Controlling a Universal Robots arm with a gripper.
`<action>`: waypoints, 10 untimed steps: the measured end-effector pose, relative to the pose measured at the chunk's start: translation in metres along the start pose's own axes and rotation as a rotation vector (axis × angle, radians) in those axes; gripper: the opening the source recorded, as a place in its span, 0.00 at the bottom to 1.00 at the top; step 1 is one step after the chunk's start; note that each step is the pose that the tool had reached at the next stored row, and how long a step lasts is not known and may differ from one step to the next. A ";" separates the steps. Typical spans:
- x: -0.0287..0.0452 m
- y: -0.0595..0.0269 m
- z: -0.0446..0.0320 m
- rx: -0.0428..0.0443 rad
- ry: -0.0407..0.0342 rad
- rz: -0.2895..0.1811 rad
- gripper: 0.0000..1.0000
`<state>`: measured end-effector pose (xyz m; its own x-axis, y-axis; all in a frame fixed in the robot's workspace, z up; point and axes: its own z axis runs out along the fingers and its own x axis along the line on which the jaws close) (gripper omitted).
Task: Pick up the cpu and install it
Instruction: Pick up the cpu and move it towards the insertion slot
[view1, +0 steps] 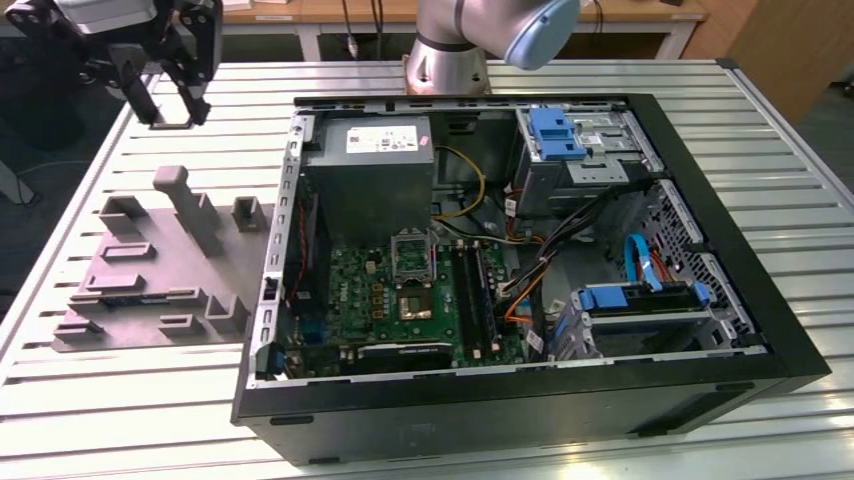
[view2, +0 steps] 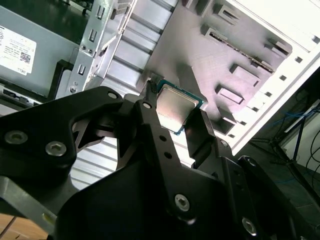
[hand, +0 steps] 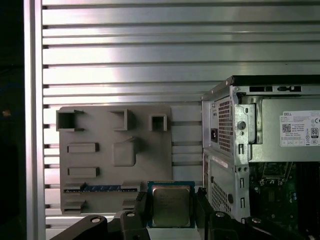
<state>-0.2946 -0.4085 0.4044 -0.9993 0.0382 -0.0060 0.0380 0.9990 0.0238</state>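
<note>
The cpu (view2: 175, 107) is a small silvery square chip with a green edge. My gripper (view2: 176, 114) is shut on it, one black finger on each side. In the first wrist view the cpu (hand: 171, 205) hangs above the near edge of the grey-purple tray (hand: 115, 150), between the fingers of the gripper (hand: 171, 200). In the exterior view the gripper (view1: 174, 105) is high at the far left, above the slatted table and left of the open computer case (view1: 694, 200). The metal-framed socket (view1: 411, 298) lies on the green motherboard inside the case.
The grey-purple tray (view1: 147, 270) with raised blocks lies on the slatted table at the exterior view's left. Inside the case sit a grey power-supply box (view1: 380, 150), blue drive brackets (view1: 554, 135) and loose cables (view1: 534, 260). The arm's base (view1: 447, 65) stands behind the case.
</note>
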 end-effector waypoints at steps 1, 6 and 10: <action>-0.0020 0.0001 0.0000 0.0000 0.0001 0.000 0.47; -0.0067 0.0003 0.0001 0.0000 0.0000 0.000 0.47; -0.0111 0.0004 0.0001 -0.0001 0.0000 0.000 0.47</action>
<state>-0.2836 -0.4085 0.4043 -0.9993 0.0382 -0.0060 0.0380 0.9990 0.0238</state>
